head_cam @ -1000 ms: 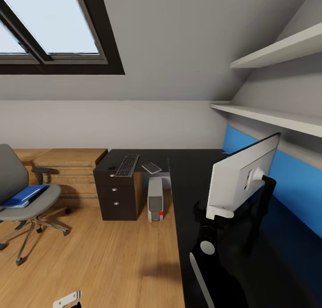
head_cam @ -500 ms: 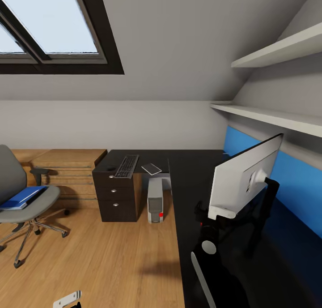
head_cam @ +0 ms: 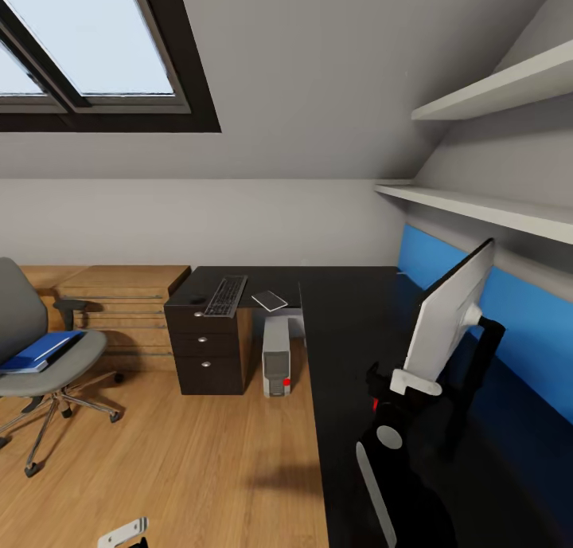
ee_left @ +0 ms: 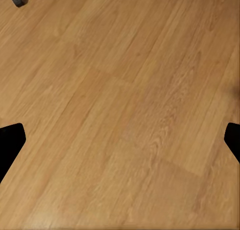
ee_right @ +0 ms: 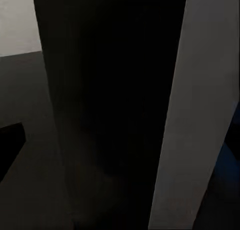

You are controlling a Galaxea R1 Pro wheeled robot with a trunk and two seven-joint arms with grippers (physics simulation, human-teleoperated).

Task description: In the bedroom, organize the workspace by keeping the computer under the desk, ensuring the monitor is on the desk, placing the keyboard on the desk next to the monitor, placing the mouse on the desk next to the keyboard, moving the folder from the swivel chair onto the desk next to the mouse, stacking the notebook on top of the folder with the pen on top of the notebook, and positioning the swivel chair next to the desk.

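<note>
While the right tool (head_cam: 414,385) grips the monitor (head_cam: 447,317) at lower right above the black worktop (head_cam: 342,325), the screen stands edge-on, its long axis running toward the back wall, white back facing right. At centre, the keyboard (head_cam: 226,295) points away from us. The left tool (ee_left: 120,140) hangs open over the floor (ee_left: 125,89).

Matt black desk (head_cam: 350,309) top, smooth, light wooden floor (head_cam: 199,460) with visible grain, grey cloth chair (head_cam: 32,349) seat on metal base, smooth white monitor (head_cam: 446,325) back, glossy blue folder (head_cam: 36,350), light wooden cabinets (head_cam: 119,293), matt grey walls (head_cam: 318,94)
</note>
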